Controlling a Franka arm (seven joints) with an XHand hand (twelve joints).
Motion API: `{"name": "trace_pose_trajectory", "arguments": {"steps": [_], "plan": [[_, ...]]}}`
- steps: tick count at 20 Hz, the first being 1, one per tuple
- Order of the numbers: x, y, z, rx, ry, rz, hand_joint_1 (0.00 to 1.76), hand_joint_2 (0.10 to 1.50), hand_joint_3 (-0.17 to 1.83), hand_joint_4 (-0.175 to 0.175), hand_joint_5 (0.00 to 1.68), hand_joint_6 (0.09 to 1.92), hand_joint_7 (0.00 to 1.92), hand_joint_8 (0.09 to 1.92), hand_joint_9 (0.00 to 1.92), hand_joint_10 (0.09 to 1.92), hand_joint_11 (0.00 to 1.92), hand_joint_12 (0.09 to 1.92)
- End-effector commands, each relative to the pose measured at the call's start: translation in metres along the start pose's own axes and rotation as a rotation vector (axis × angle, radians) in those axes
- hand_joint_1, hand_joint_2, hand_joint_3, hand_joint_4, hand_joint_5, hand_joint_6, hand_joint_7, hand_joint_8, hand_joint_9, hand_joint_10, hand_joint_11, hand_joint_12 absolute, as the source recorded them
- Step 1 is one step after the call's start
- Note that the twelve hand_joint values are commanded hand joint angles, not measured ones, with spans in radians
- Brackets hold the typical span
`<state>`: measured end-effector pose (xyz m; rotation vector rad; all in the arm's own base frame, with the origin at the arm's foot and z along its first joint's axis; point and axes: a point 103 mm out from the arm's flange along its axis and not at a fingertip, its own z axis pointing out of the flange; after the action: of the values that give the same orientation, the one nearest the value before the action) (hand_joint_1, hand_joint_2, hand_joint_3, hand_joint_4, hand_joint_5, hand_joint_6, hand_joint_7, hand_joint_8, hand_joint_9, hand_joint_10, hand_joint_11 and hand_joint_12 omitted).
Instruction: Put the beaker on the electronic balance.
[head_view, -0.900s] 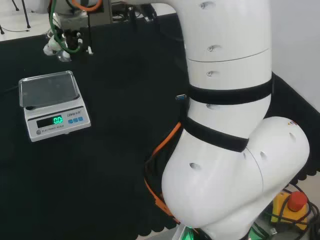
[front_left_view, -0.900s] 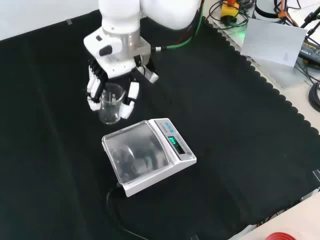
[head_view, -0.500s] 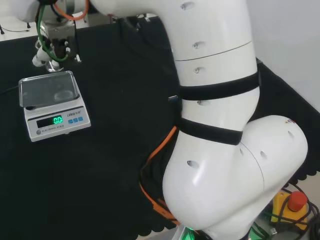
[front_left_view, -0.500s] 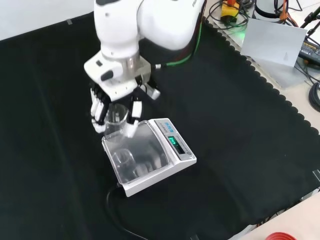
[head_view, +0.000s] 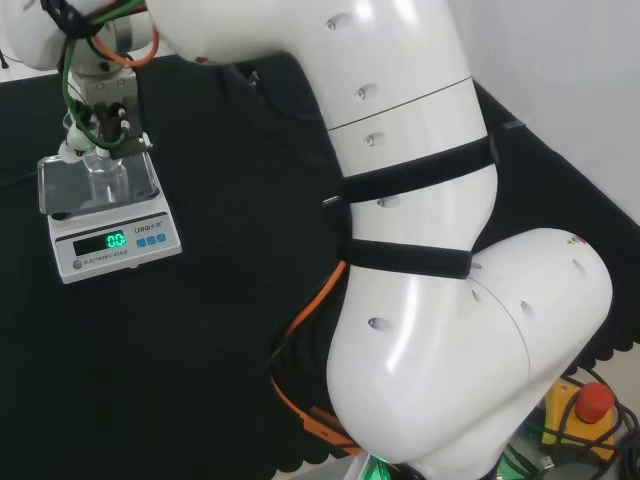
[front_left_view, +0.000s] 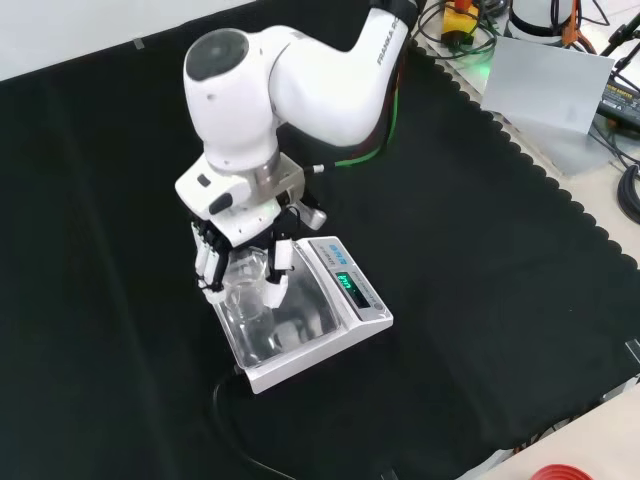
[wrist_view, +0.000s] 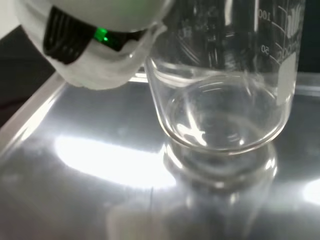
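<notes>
Black cloth (front_left_view: 480, 280) covers the bench. Hand (front_left_view: 240, 268) has its fingers curled round the clear beaker (front_left_view: 247, 285), gripping it upright. Directly beneath the hand lies the steel pan of the electronic balance (front_left_view: 300, 325). Wrist view shows the beaker base just above its reflection; contact cannot be confirmed.

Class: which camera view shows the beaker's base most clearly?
The wrist view: the beaker base and its reflection on the balance pan appear close up. In the front view the hand partly covers it; in the head view it looks small.
</notes>
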<state>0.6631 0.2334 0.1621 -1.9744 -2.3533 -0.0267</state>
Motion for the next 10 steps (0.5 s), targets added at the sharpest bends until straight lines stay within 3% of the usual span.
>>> {"name": "trace_pose_trajectory", "arguments": {"steps": [1,3,5,7,8,10], "plan": [[0.004,-0.004,0.008,0.028,-0.013,-0.014,1.2,0.67,0.54,-0.022,1.44,0.31,1.18,0.76,1.56,0.09,1.47,0.68],[0.005,-0.006,0.005,0.027,-0.008,-0.02,1.2,0.67,0.54,-0.021,1.44,0.31,1.18,0.76,1.56,0.09,1.47,0.68],[0.004,-0.006,-0.001,0.041,0.007,-0.026,1.19,0.67,0.53,0.02,1.43,0.31,1.17,0.76,1.56,0.09,1.46,0.69],[0.003,-0.007,-0.006,0.07,0.028,-0.039,1.15,0.56,0.59,0.065,1.15,0.54,1.05,0.79,1.49,0.09,1.29,0.82],[0.004,-0.009,-0.009,0.076,0.034,-0.048,1.1,0.51,0.63,0.062,0.94,0.67,0.96,0.81,1.42,0.09,1.14,0.93],[0.003,-0.011,-0.017,0.071,0.055,-0.063,0.9,0.47,0.59,0.017,0.47,0.65,0.68,0.82,1.2,0.09,0.79,1.17]]}}
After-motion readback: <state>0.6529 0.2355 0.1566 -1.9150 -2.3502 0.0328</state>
